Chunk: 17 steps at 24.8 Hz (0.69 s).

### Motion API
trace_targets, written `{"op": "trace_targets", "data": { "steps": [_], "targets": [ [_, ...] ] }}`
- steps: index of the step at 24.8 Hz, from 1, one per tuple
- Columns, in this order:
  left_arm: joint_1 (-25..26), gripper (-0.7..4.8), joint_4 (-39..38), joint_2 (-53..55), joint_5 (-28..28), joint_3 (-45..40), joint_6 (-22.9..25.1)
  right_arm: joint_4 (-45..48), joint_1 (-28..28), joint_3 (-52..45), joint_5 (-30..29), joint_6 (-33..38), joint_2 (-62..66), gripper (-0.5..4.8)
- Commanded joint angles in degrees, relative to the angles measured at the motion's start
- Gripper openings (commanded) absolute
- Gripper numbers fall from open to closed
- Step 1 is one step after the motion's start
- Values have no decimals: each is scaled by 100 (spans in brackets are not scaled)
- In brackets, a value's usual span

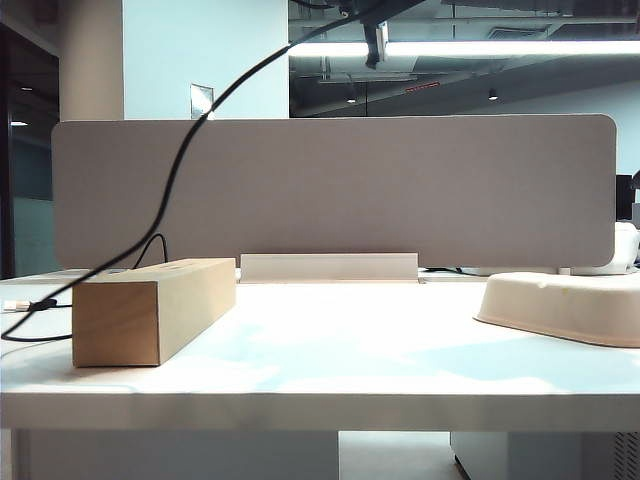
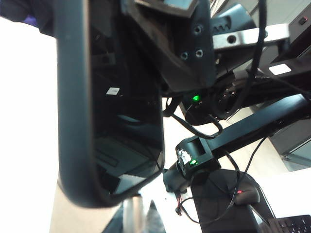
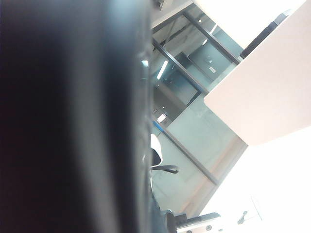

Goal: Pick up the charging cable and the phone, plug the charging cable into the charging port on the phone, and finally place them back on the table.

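In the left wrist view the phone (image 2: 112,97), black and glossy, stands close up, its rounded end down at my left gripper (image 2: 138,216), which is shut on it. At the phone's far end sits the black body of my right gripper (image 2: 177,43); its fingertips and the charging port are hidden. The charging cable (image 1: 190,130) climbs from the left of the table (image 1: 330,370) and leaves the exterior view at the top, where part of a gripper shows. A dark blurred surface (image 3: 63,116) fills half of the right wrist view.
A wooden block (image 1: 150,305) lies at the left of the table and a cream shallow tray (image 1: 565,305) at the right. A grey divider panel (image 1: 400,190) backs the table, with a low white rail (image 1: 328,266) at its foot.
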Motion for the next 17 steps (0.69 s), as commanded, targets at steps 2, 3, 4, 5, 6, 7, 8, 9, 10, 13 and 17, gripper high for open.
{"op": "trace_targets", "data": {
  "steps": [2,3,4,5,6,7,8,9,10,13,17],
  "targets": [
    [-37,-6,348,-22,22,28,-127,245,26,44,-114,44,-28,-8],
    [-37,-6,439,-22,20,28,-212,245,26,44,-114,55,-28,-8],
    [-37,-6,520,-22,20,28,-264,247,26,44,-114,74,-28,-8],
    [-37,-6,557,-22,20,28,-269,245,26,44,-116,114,-28,-8],
    [-39,-6,575,-22,22,28,-269,247,28,44,-116,184,-28,-8],
    [-46,-6,575,-17,22,28,-275,247,35,44,-114,181,-28,-8],
    [-92,-6,595,-2,22,28,-302,245,68,44,-111,177,-28,-8],
    [-111,-6,623,-2,22,28,-319,243,103,44,-111,175,-24,-8],
    [-140,-6,726,-2,20,28,-407,247,120,44,-111,173,7,-8],
    [-254,-6,988,-2,26,28,-560,236,295,44,-107,127,138,-8],
    [-240,-6,717,-2,22,28,-678,203,299,42,-98,-214,175,-8]
  ]
}}
